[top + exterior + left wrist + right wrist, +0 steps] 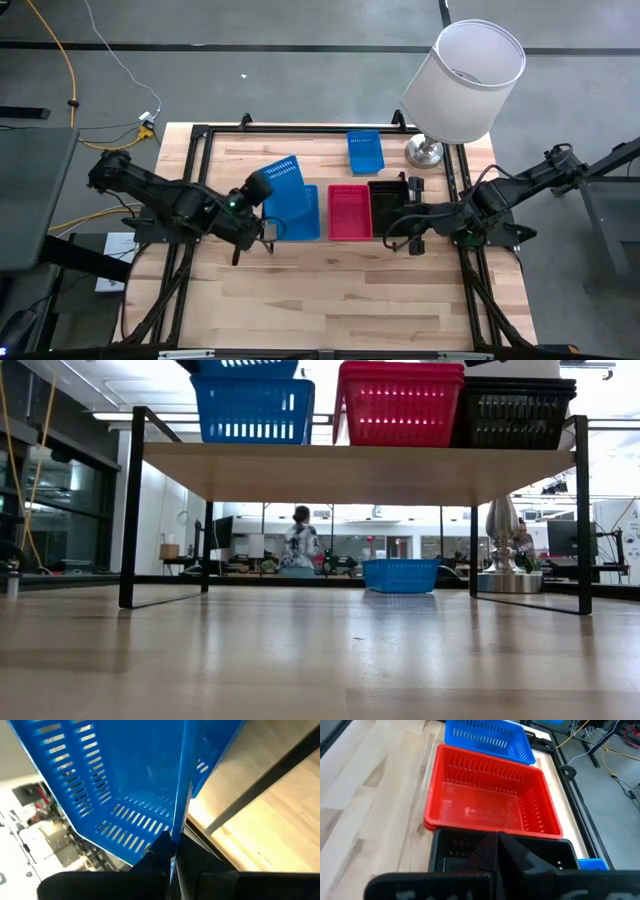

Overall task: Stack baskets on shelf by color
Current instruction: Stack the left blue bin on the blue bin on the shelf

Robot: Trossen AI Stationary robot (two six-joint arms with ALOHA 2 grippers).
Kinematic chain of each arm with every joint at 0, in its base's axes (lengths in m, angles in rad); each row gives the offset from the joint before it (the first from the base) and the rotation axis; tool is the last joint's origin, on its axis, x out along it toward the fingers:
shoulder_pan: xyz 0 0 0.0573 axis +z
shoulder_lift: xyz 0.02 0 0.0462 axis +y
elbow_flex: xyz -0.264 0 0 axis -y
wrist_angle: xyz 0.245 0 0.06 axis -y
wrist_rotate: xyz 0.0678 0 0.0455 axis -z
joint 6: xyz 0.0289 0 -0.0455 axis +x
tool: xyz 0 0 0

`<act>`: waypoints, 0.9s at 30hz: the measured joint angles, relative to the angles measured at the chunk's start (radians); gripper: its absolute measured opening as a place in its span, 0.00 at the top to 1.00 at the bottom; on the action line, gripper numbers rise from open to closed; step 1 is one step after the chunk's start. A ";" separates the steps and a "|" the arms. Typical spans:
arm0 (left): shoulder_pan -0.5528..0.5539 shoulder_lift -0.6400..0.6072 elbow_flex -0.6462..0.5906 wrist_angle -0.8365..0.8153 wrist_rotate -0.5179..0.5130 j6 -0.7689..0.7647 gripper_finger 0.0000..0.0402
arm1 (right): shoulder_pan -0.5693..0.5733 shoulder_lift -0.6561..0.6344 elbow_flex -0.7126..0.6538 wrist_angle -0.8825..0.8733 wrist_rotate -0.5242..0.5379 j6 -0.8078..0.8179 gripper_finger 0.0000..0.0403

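left hand clenched on tilted blue basket over blue stack; right hand closed above black stack | risk: thin rim grip may slip; basket could be seated crooked

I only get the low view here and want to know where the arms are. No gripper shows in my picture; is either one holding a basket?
Observer: Yes. The left gripper is shut on the rim of a blue basket, tilted above the blue one on the shelf.
Operator: And the right one?
Observer: The right gripper is shut, over the black basket at the shelf's right end.
Operator: Is the blue basket behind the shelf alone?
Observer: From above, that blue basket on the table lies by itself, next to the lamp base.
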 joint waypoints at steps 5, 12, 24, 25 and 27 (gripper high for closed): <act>0.047 -0.014 -0.084 0.172 0.062 0.147 1.00 | 0.000 0.000 0.000 0.027 0.017 0.007 1.00; 0.044 -0.014 -0.105 0.260 0.142 0.265 1.00 | 0.000 0.000 0.000 0.026 0.028 0.018 1.00; -0.005 -0.001 -0.105 0.256 0.186 0.338 0.99 | 0.000 0.000 0.000 0.026 0.046 0.071 1.00; -0.002 0.000 -0.105 0.252 0.186 0.352 0.98 | 0.000 0.000 0.000 0.026 0.046 0.071 1.00; 0.006 0.007 -0.104 0.254 0.173 0.383 0.97 | 0.000 0.000 0.000 0.026 0.046 0.077 1.00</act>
